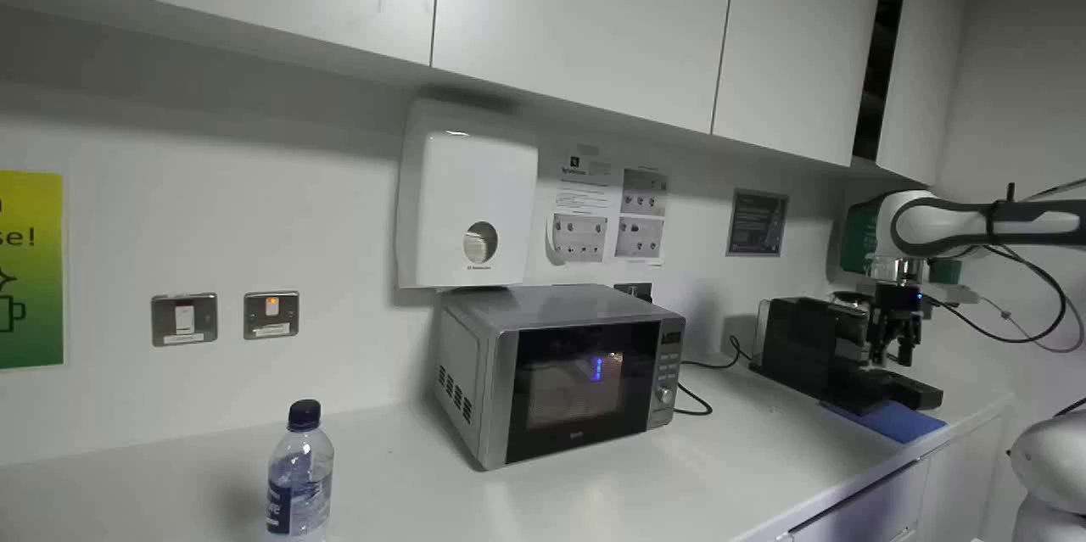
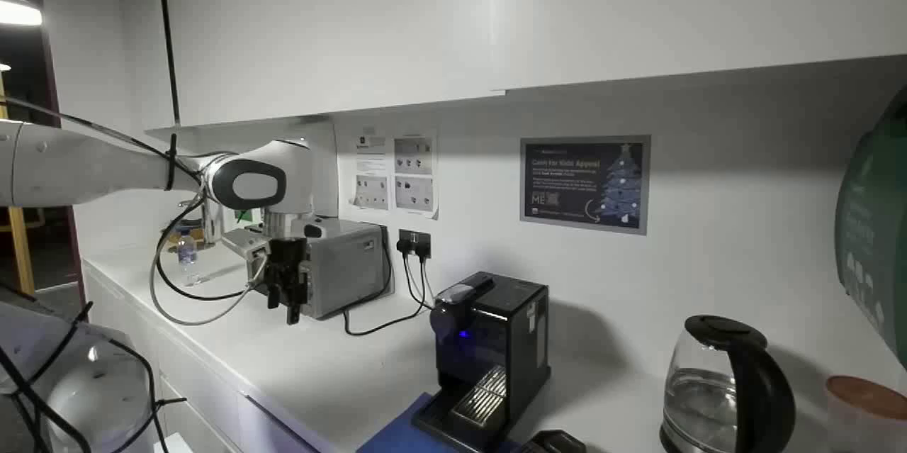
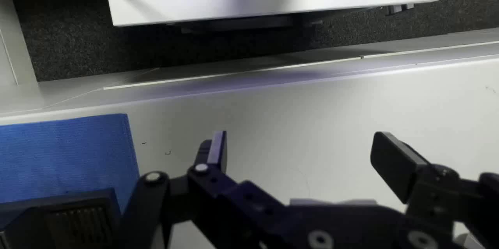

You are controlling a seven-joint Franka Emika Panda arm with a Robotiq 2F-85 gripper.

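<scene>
My gripper (image 3: 300, 140) is open, with nothing between its fingers. It points down above the white counter (image 3: 273, 112) and also shows in both exterior views (image 1: 892, 351) (image 2: 283, 308). The black coffee machine (image 2: 524, 339) stands on a blue cloth (image 2: 397, 432); the machine also shows in an exterior view (image 1: 814, 347), behind the gripper. In the wrist view the blue cloth (image 3: 66, 155) and the machine's drip tray (image 3: 80, 225) lie left of the gripper. The grey microwave (image 1: 585, 389) stands further along the counter, its door shut. It also shows partly hidden behind the gripper (image 2: 347, 269).
A water bottle (image 1: 301, 474) stands beyond the microwave. A glass kettle (image 2: 701, 389) and a tub with an orange lid (image 2: 868, 396) stand past the coffee machine. Wall cabinets (image 1: 585, 25) hang above; a paper towel dispenser (image 1: 467, 186) is above the microwave. Loose cables hang from the arm.
</scene>
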